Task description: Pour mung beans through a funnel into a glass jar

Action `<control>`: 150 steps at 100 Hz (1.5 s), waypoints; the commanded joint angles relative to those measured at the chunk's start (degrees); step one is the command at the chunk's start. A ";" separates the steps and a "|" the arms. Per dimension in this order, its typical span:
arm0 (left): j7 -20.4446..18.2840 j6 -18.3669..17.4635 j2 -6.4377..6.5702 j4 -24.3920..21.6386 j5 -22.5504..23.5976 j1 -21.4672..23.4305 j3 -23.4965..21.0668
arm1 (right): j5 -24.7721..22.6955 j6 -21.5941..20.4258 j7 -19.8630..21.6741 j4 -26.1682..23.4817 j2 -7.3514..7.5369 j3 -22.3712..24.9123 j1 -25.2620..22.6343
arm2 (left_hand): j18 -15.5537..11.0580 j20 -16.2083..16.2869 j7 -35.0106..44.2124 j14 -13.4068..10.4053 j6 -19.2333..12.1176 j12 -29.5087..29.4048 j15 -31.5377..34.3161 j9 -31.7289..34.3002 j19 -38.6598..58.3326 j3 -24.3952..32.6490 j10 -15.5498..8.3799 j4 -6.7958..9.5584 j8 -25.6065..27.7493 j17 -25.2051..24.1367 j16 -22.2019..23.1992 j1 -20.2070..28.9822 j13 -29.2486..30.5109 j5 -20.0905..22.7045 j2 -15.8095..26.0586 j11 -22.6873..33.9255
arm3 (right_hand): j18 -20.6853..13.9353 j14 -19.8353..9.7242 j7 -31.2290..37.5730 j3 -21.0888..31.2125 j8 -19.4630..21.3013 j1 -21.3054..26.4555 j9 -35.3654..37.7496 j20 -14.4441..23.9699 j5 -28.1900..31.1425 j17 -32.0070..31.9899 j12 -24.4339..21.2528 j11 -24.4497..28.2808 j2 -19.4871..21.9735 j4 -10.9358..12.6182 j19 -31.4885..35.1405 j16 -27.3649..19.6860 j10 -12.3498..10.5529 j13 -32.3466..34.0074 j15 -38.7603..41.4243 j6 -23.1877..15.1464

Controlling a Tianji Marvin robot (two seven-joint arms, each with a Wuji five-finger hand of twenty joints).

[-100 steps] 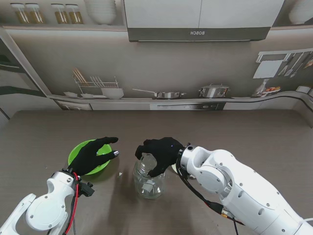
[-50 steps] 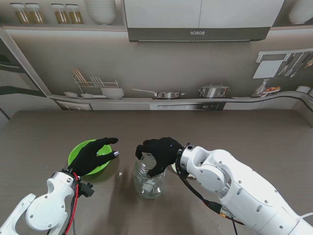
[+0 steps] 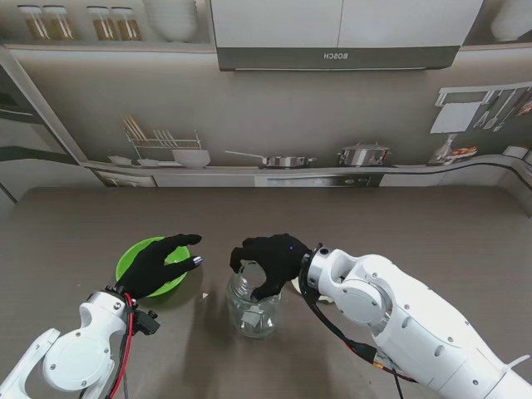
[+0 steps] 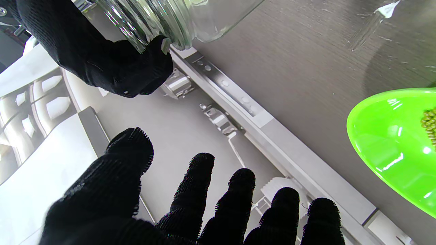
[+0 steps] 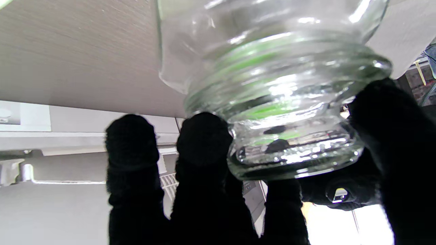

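Item 1: glass jar (image 3: 252, 306). Clear, threaded neck, standing upright on the counter (image 3: 399, 224) near the middle of the stand view, close to the robot. No beans can be made out inside. The funnel cannot be identified in any view.

Item 2: right hand (image 3: 270, 259). Black-gloved, set over the jar's mouth, fingers curled around the rim and neck; the right wrist view shows fingertips (image 5: 203, 136) pressed against the threaded neck on one side and the thumb on the other, so the hand grips the jar at its top.

Item 3: green bowl (image 3: 145, 264). Bright green, on the counter to the left of the jar, just beside it but not touching. The left wrist view shows a small heap of mung beans (image 4: 430, 123) at the edge of frame inside it.

Item 4: left hand (image 3: 158, 264). Black-gloved, hovering over the bowl, fingers spread and extended toward the jar, holding nothing.

Item 5: small pale speck (image 3: 204, 295) on the counter between bowl and jar; too small to identify.
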 commanded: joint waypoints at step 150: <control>-1.64 0.93 0.11 -1.02 0.68 0.56 -0.43 | 8.36 -1.83 0.41 3.84 -1.24 -1.45 -0.99 | -1.85 0.75 -0.57 -0.39 -1.53 0.52 -0.60 0.51 -1.25 -1.55 -0.54 1.35 -0.11 -0.96 -0.32 0.64 -0.78 -0.35 2.25 0.08 | -4.22 -8.64 26.68 9.62 -3.22 19.17 15.79 -3.71 0.10 12.14 7.13 13.66 7.61 -3.37 4.08 5.80 -9.98 8.64 6.77 11.17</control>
